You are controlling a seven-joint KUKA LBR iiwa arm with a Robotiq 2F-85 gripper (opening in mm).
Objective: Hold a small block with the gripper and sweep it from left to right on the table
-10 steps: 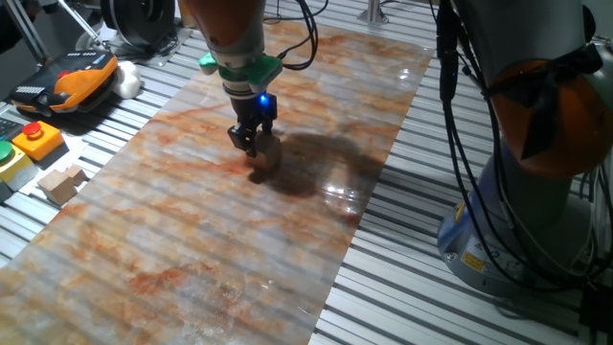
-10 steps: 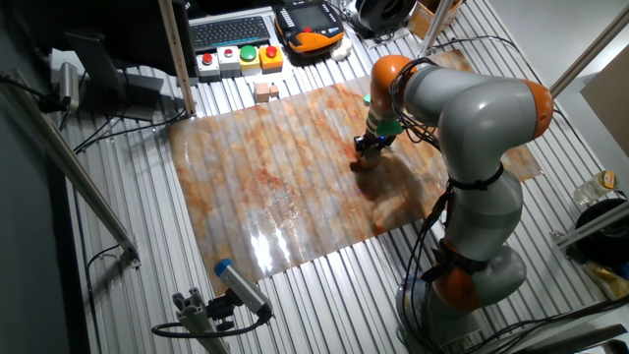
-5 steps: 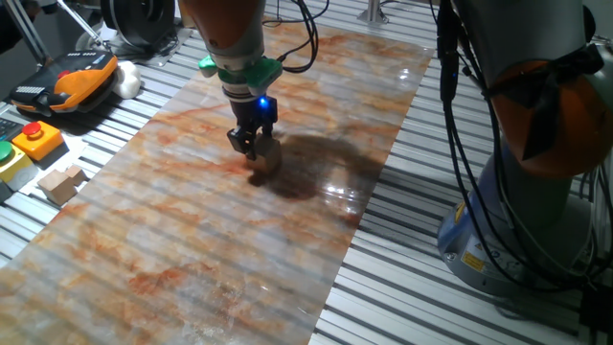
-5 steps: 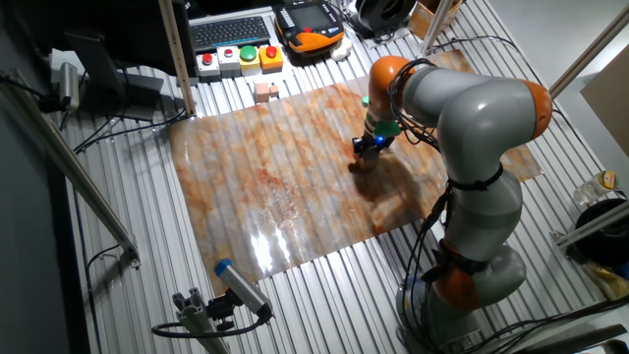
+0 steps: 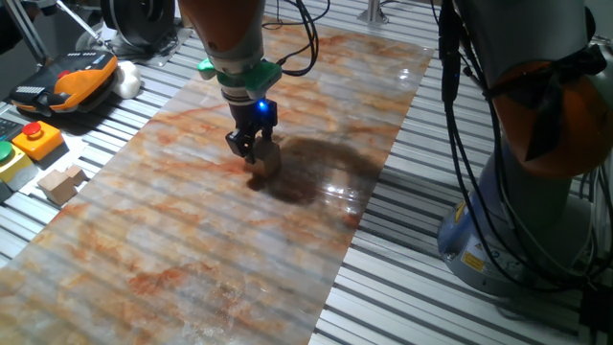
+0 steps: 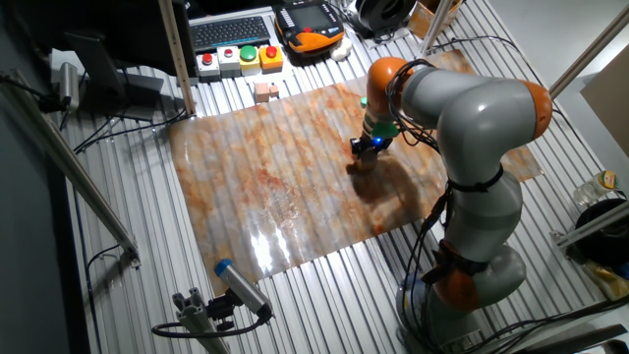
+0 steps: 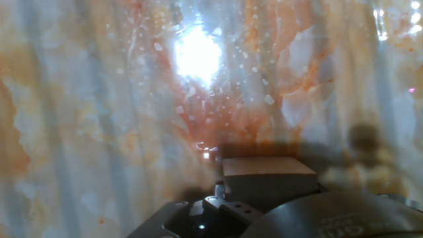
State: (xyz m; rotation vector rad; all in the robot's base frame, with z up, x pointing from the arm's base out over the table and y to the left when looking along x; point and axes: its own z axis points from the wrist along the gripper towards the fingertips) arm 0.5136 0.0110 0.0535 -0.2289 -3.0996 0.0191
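The small block (image 5: 266, 159) is a light-tan wooden cube resting on the marbled orange and grey table (image 5: 192, 240), a little right of its middle. My black gripper (image 5: 253, 150), with its blue light glowing and a green ring above, stands upright over the block and is shut on it. In the other fixed view the gripper (image 6: 358, 154) reaches down from the grey arm and the block (image 6: 360, 164) shows only as a small dark-tan patch under it. In the hand view the block (image 7: 268, 174) sits just ahead of the dark gripper body on the table (image 7: 99, 99).
A pair of joined tan blocks (image 5: 59, 182) lies on the ribbed slats left of the board. Coloured button boxes (image 5: 36, 139) and an orange pendant (image 5: 75, 75) sit beyond it. The robot base (image 5: 536, 163) and cables stand to the right of the table.
The gripper with the block in it has drifted a few pixels to the left in both fixed views. Nothing else has moved.
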